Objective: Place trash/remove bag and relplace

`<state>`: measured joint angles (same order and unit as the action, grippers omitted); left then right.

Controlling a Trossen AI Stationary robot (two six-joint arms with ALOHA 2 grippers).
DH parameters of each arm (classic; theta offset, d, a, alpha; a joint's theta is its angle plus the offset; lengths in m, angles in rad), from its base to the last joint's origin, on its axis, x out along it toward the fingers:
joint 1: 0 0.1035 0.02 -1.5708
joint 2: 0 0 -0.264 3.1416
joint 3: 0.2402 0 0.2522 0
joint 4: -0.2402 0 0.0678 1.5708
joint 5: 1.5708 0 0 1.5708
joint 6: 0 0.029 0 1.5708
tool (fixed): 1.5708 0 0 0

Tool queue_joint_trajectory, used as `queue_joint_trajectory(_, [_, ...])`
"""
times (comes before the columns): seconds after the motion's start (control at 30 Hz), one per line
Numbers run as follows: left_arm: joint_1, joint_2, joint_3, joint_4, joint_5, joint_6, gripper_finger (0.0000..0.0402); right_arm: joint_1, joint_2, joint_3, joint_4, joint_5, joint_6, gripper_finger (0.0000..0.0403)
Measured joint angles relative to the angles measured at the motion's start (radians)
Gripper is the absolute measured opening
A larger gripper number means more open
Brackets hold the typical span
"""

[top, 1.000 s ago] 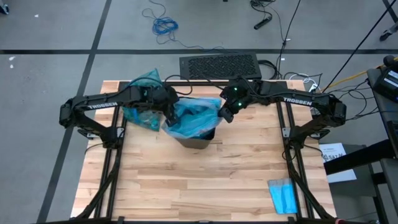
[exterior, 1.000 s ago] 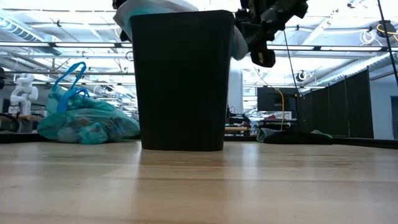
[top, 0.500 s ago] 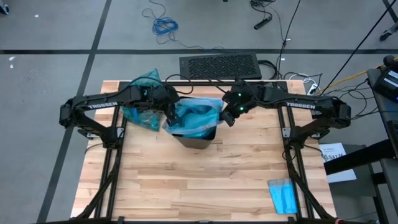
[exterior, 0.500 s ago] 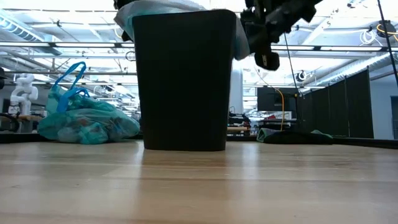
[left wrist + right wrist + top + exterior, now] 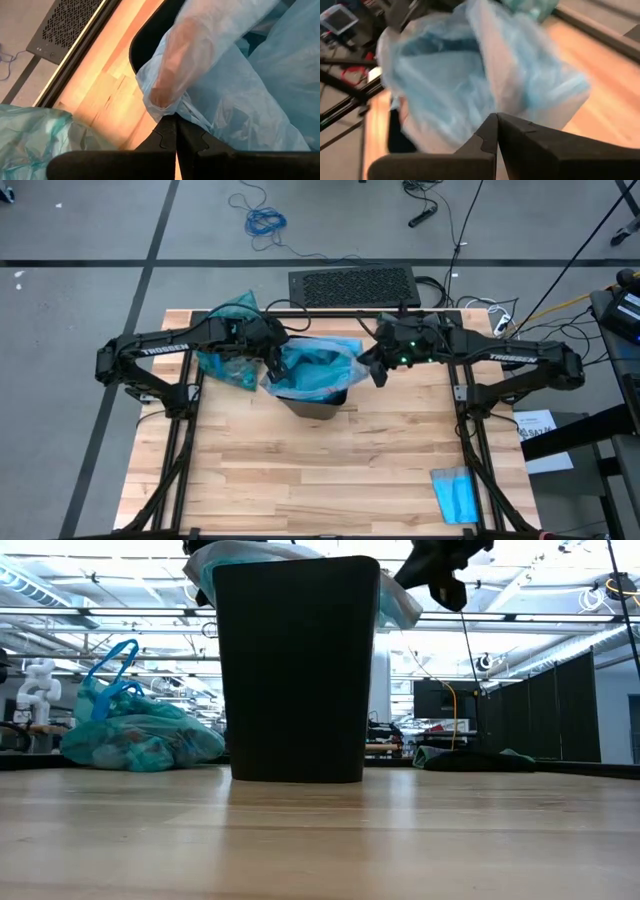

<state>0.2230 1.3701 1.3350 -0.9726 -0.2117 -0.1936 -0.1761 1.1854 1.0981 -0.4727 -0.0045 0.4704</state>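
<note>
1. "TROSSEN" is read in white letters on both dark arms in the high view; no other writing can be made out.
2. The left gripper (image 5: pixel 268 368) is held at the near-left rim of the black bin (image 5: pixel 318 406); its fingers are pressed together on a fold of the sky-blue bag (image 5: pixel 315 365), as is seen in the left wrist view, where the plastic (image 5: pixel 210 75) is bunched just ahead of the closed fingertips.
3. The right gripper (image 5: pixel 378 370) is found at the bin's other side, just off its rim. Its fingers are pressed together, and a corner of the sky-blue bag (image 5: pixel 470 80) is drawn toward them; whether the plastic is actually pinched cannot be told.
4. The filled teal-green bag (image 5: pixel 228 345) is seen behind and beneath the left arm, on the table (image 5: pixel 330 470), well apart from the right gripper; in the low view it (image 5: pixel 135 735) rests beside the bin (image 5: pixel 297 670).
5. Compared with a second ago, the right gripper has been shifted outward, away from the left one, and the sky-blue bag is stretched wider across the bin's mouth. The left gripper has stayed in place.
6. Bare tabletop is left open in front of both grippers; a small blue folded cloth (image 5: pixel 457 493) lies near the table's front right corner, well apart from them.
</note>
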Motion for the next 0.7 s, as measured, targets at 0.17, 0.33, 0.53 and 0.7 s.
queue_joint_trajectory(0.17, [0.000, 0.000, 0.000, 0.001, 0.000, 0.000, 0.0000, -0.002, 0.024, 0.000, 0.080, -0.025, -0.038, 0.0000])
queue_joint_trajectory(0.33, [0.000, 0.000, 0.000, 0.033, 0.000, 0.002, 0.0000, -0.014, 0.081, 0.000, 0.132, -0.098, -0.045, 0.0000])
queue_joint_trajectory(0.53, [0.000, 0.000, 0.000, 0.050, 0.000, 0.020, 0.0000, -0.093, 0.111, 0.000, 0.190, -0.098, -0.043, 0.0000])
queue_joint_trajectory(0.7, [0.000, 0.000, 0.000, 0.049, 0.000, 0.022, 0.0000, -0.184, 0.097, 0.010, 0.206, -0.146, -0.046, 0.0000])
